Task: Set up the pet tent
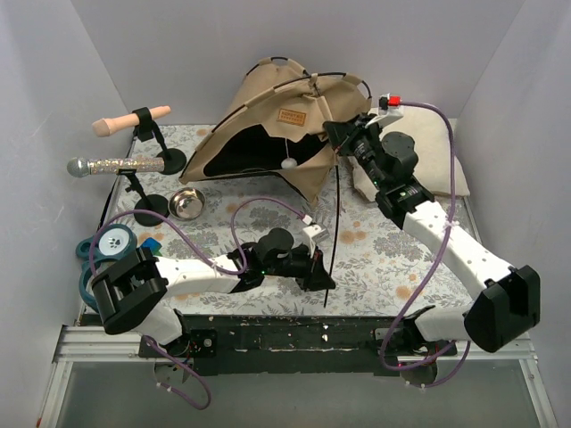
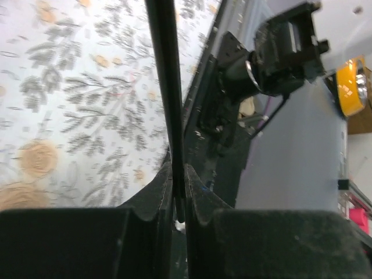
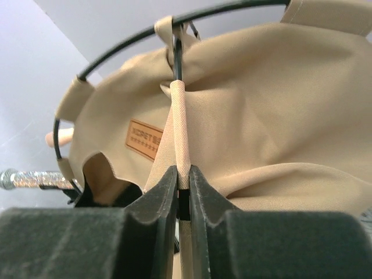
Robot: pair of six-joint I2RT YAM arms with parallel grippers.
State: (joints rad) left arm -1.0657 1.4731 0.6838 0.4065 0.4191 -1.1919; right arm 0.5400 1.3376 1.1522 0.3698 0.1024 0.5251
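Observation:
The tan pet tent [image 1: 268, 125] stands half-raised at the back of the table, with its brown label [image 1: 291, 115], white pom-pom [image 1: 288, 163] and dark doorway facing front. My right gripper [image 1: 343, 135] is at the tent's right side. In the right wrist view it [image 3: 182, 174] is shut on a tan pole sleeve [image 3: 180, 128] with the black pole inside. A thin black pole [image 1: 333, 232] runs from the tent down to the front edge. My left gripper [image 1: 319, 275] is shut on that pole's lower end [image 2: 165, 87], seen between its jaws [image 2: 179, 174].
A cream pillow [image 1: 433, 138] lies at the back right behind the right arm. A microphone [image 1: 116, 165] and a tan handle [image 1: 132, 120] sit on stands at the left. A metal bowl [image 1: 186, 202] and tape rolls [image 1: 111, 241] lie front left.

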